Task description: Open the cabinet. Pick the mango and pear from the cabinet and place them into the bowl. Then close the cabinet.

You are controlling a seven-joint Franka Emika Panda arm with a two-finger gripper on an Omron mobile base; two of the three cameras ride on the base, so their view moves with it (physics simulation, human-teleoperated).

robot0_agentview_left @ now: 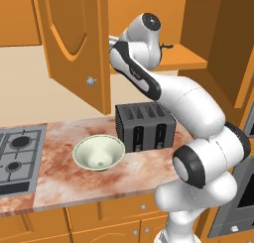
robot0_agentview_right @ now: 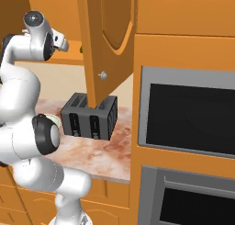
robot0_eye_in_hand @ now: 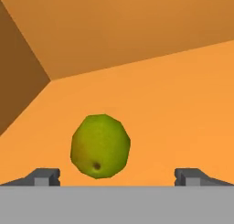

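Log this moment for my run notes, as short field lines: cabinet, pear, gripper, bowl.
cabinet: doors open, arm reaching inside
pear: on the cabinet floor, ahead of the fingertips, untouched
gripper: open, empty, tips on either side of the pear
bowl: on the counter, empty, left of the toaster

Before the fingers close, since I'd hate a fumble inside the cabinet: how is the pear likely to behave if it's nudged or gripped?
The pear looks rounded and smooth, lying loose on the flat cabinet shelf, so a nudge would probably roll it. It seems firm, so likely no squashing. The open gripper has it between the tips, slightly nearer the left one, so that fingertip may push it first.
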